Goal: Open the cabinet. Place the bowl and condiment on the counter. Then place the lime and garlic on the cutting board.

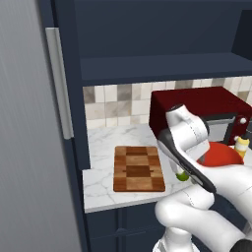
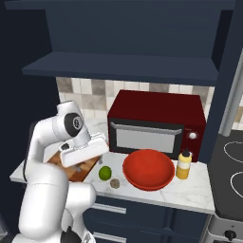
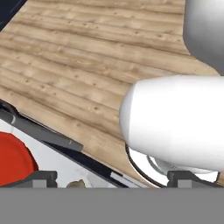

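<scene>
White marble counter (image 2: 199,192) bearing the glossy red bowl (image 2: 148,170), yellow squeeze bottle (image 2: 183,164), green lime (image 2: 105,172) and brownish garlic (image 2: 115,183); the robot's gripper (image 3: 111,183) stands wide, holding nothing.

The counter (image 2: 199,190) carries the board (image 1: 139,169), lime (image 2: 105,172), garlic (image 2: 115,182), bowl (image 2: 148,169), bottle (image 2: 183,164) — and the microwave (image 2: 156,121)

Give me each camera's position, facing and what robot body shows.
Left base view: behind-left, facing the cutting board on the counter; arm rises at lower right.
Right base view: behind-right, facing the bowl, condiment, lime, garlic; arm at lower left.
Hand view: on the hand, aimed down at the wooden floor; gripper open.
Both base views share microwave and bowl.
</scene>
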Robot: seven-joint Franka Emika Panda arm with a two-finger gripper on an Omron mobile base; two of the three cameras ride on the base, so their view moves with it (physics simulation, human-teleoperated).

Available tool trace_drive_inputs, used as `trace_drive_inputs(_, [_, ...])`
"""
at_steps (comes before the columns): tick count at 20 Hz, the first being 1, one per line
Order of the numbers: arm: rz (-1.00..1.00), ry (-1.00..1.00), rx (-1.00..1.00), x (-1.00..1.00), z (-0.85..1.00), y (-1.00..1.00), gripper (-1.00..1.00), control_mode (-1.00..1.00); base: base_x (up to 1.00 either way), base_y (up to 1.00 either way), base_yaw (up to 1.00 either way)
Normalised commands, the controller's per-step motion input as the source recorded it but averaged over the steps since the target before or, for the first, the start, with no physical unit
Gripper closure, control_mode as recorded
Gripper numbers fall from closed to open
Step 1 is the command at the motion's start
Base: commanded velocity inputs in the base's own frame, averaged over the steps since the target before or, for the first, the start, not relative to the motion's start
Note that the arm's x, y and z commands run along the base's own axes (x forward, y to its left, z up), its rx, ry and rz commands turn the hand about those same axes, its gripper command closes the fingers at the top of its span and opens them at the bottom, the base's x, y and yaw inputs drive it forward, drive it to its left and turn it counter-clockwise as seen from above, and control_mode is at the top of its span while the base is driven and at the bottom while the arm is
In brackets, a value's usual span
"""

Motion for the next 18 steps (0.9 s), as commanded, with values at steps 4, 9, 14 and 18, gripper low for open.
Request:
trace_drive_inputs(4, [0.00, 0.07, 0.00, 0.16, -0.02, 0.00, -1.00, -1.00, 0.00, 0.00, 0.00])
trace_drive_inputs(9, [-0.01, 0.07, 0.00, 0.17, -0.17, 0.00, -1.00, -1.00, 0.00, 0.00, 0.00])
trace_drive_inputs(14, [0.00, 0.07, 0.00, 0.16, -0.19, 0.00, -1.00, -1.00, 0.00, 0.00, 0.00])
trace_drive_inputs(18, [0.00, 0.06, 0.00, 0.12, -0.14, 0.00, -1.00, -1.00, 0.00, 0.00, 0.00])
